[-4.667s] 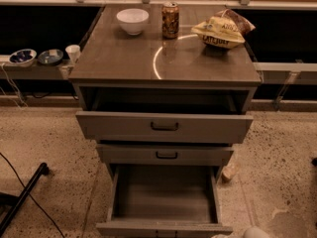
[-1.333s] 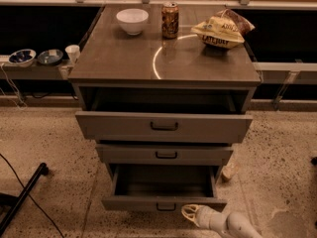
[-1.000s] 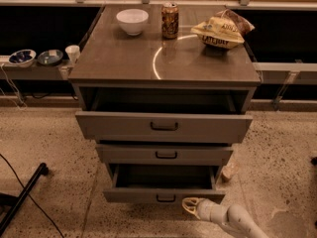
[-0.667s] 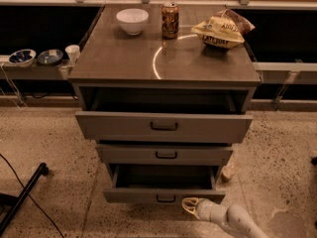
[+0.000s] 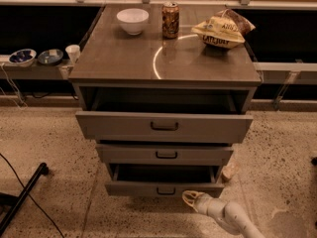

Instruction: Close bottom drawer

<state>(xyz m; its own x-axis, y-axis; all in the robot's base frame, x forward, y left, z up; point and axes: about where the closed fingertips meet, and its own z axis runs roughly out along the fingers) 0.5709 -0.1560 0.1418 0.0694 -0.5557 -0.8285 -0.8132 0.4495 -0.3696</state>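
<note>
The bottom drawer (image 5: 163, 188) of the grey-brown cabinet stands out a short way, with a dark gap above its flat grey front and a small dark handle (image 5: 166, 191) at its middle. My gripper (image 5: 190, 198), pale and on a white arm coming in from the lower right, sits at the drawer's front, just right of the handle. The middle drawer (image 5: 165, 154) is slightly out and the tall top drawer (image 5: 163, 127) is pulled out farther.
On the cabinet top (image 5: 124, 58) stand a white bowl (image 5: 132, 20), a soda can (image 5: 170, 19) and a chip bag (image 5: 221, 31). Small bowls and a cup (image 5: 73, 52) sit on a low shelf at left. A black pole (image 5: 22, 196) and a cable lie on the speckled floor.
The bottom drawer, far out 4.7 s ago, has been pushed most of the way in. My gripper came in from the lower right and followed the drawer front toward the cabinet.
</note>
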